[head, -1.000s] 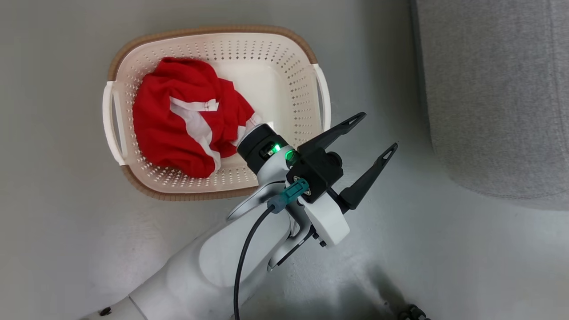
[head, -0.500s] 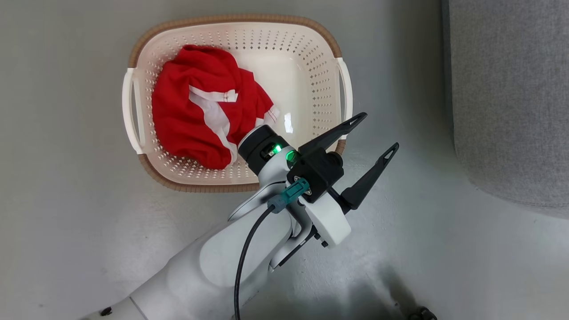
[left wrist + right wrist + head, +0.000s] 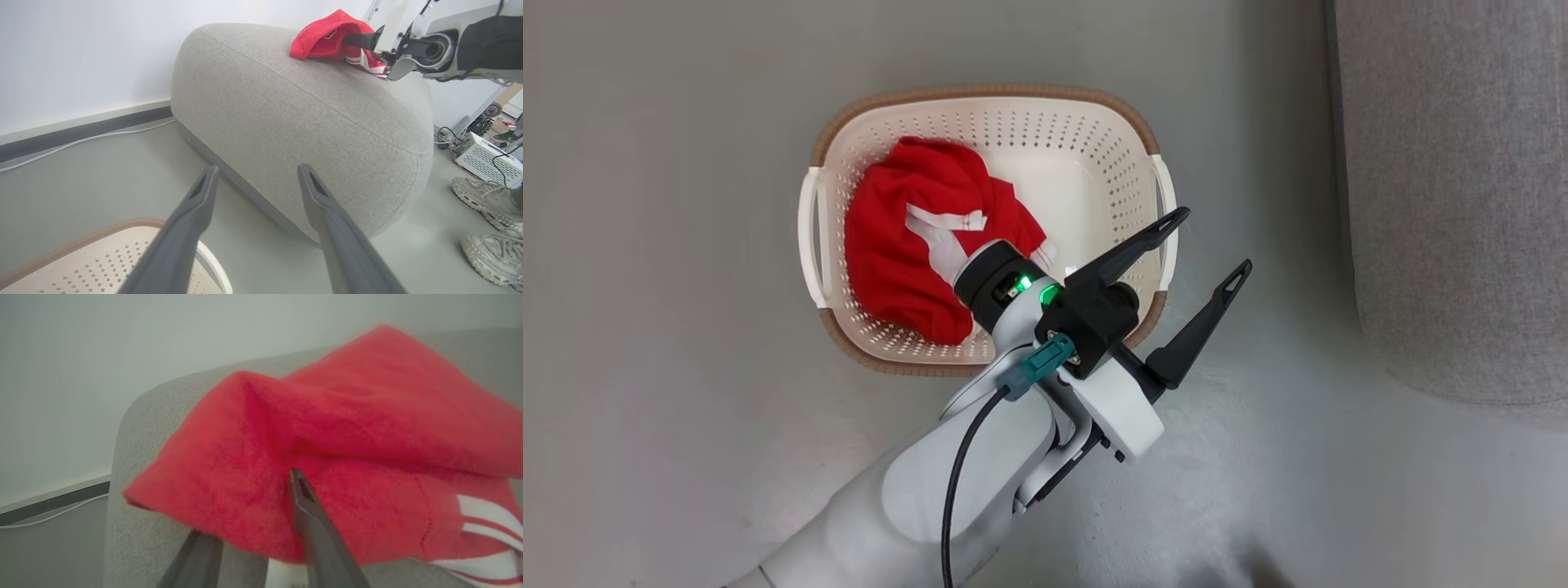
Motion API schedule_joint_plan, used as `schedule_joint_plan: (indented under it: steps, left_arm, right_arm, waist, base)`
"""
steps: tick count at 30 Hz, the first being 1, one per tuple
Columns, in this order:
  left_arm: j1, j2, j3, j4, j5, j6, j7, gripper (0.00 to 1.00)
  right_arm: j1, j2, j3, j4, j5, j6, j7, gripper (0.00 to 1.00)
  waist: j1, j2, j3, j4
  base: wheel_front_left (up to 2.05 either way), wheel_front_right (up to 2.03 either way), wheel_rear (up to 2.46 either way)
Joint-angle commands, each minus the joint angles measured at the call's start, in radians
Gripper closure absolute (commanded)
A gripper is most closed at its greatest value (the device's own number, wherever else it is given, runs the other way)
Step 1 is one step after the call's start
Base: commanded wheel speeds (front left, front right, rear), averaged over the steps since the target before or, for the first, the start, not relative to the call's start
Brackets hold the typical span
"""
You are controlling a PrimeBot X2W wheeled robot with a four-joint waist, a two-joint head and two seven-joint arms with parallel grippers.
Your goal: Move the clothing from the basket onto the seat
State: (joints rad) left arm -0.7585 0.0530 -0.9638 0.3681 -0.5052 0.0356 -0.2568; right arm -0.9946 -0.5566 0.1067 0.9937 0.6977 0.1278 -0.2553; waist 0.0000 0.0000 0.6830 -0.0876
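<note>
A red garment with white trim (image 3: pixel 890 253) lies bunched in the left half of the cream perforated basket (image 3: pixel 980 91) on the floor. My left gripper (image 3: pixel 1215 240) hangs open and holds nothing, over the basket's right rim and the floor beside it; its fingers (image 3: pixel 258 168) point at the grey seat (image 3: pixel 306 114). A second piece of red clothing (image 3: pixel 322 36) rests on top of the seat. My right gripper (image 3: pixel 351 43) is at it, jaws apart (image 3: pixel 249 506), with the cloth (image 3: pixel 347 428) draped over the left fingertip.
The seat (image 3: pixel 1454 204) fills the right side of the head view, with bare grey floor between it and the basket. A person's pale shoes (image 3: pixel 486 202) and a white box with cables (image 3: pixel 490 159) stand beyond the seat. A white cable (image 3: pixel 81 141) runs along the wall.
The head camera has shifted, so the basket sits lower and further right in the picture. My left gripper stays open in much the same pose.
</note>
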Motion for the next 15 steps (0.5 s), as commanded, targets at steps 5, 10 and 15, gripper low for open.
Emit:
schedule_joint_plan:
  steps: [5,10,15]
  left_arm:
    - [0.063,-0.003,0.049,-0.038,-0.016,-0.01,-0.005,0.0]
    - [0.111,-0.003,0.092,-0.047,-0.011,-0.012,-0.005,0.0]
    - [0.157,-0.003,0.132,-0.04,-0.001,-0.021,-0.005,0.0]
  right_arm:
    - [0.11,-0.041,0.086,-0.05,0.053,0.003,-0.006,0.0]
    - [0.185,-0.031,0.13,-0.117,0.046,0.003,-0.006,0.0]
    - [0.24,0.0,0.171,-0.17,0.041,0.003,-0.006,0.0]
  waist:
    - [0.0,0.0,-0.074,0.024]
    - [0.0,0.0,-0.138,0.039]
    - [0.0,0.0,-0.196,0.052]
  base:
    - [0.0,0.0,0.0]
    - [0.0,0.0,0.0]
    - [0.0,0.0,0.0]
